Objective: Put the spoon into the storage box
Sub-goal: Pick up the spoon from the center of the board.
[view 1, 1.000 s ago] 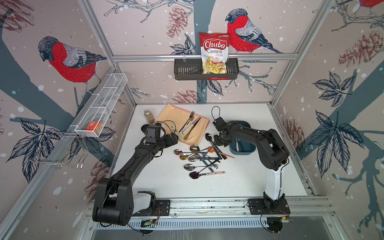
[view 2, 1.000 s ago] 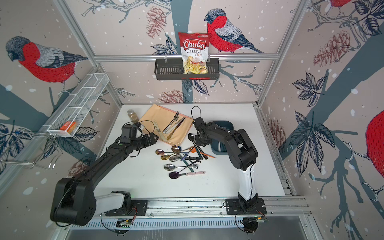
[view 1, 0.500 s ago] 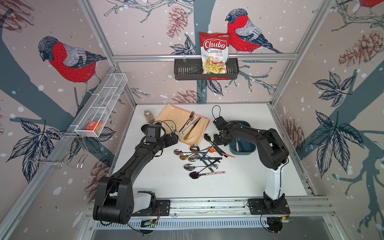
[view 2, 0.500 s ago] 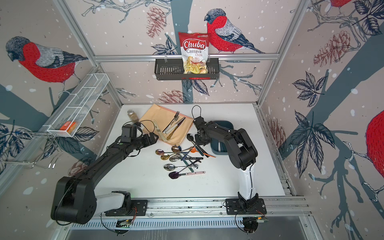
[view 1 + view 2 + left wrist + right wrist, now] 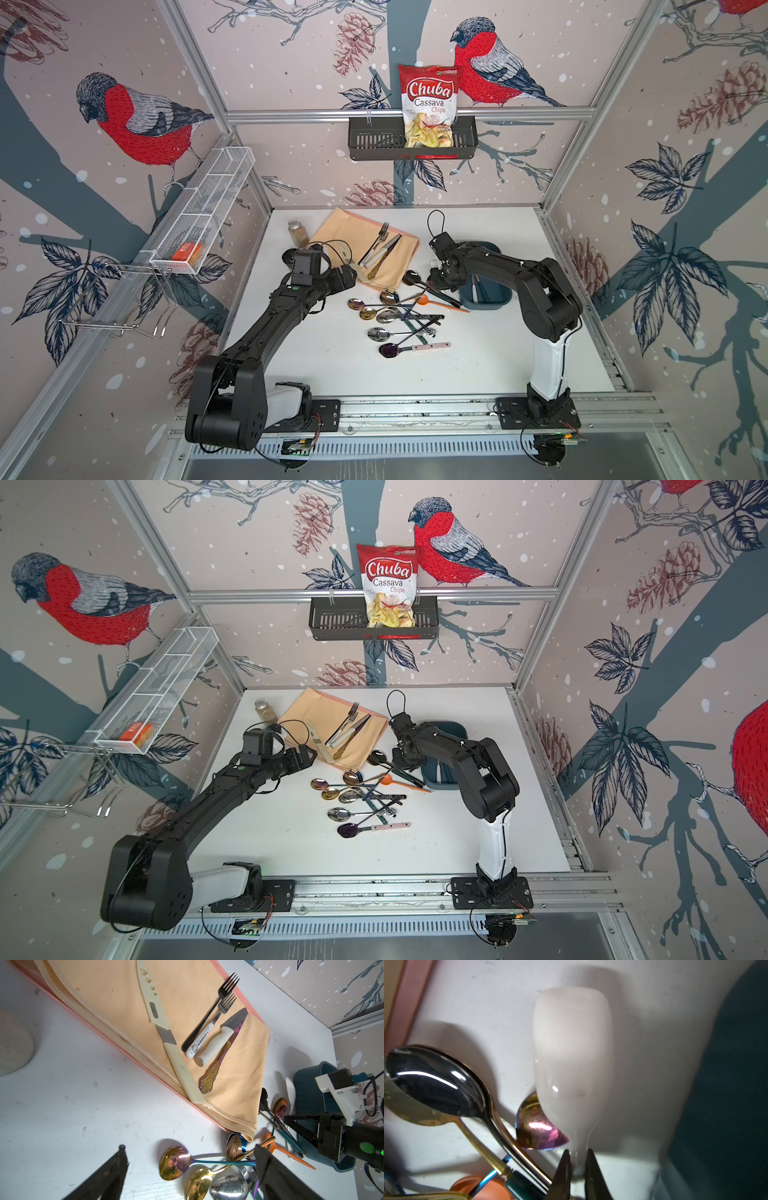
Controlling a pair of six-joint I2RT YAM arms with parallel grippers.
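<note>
A white spoon [image 5: 572,1059] lies on the table beside the storage box [image 5: 726,1084], a dark teal bin that also shows in both top views [image 5: 496,300] [image 5: 441,785]. My right gripper [image 5: 576,1159] is shut on the spoon's narrow neck, one fingertip on each side. In both top views the right gripper [image 5: 440,280] [image 5: 402,761] sits low at the bin's left edge. A black spoon [image 5: 436,1084] and an iridescent spoon [image 5: 537,1126] lie right next to it. My left gripper [image 5: 191,1176] hangs open over the spoon pile [image 5: 390,316], holding nothing.
A peach cloth [image 5: 353,241] with forks and knives [image 5: 380,249] lies behind the pile, with a small jar [image 5: 297,232] to its left. A black wall basket [image 5: 411,141] holds a chips bag. A white wire tray [image 5: 203,212] hangs on the left wall.
My right gripper's jaws have closed onto the white spoon's neck while the arm stayed almost in place. The left arm has not moved.
</note>
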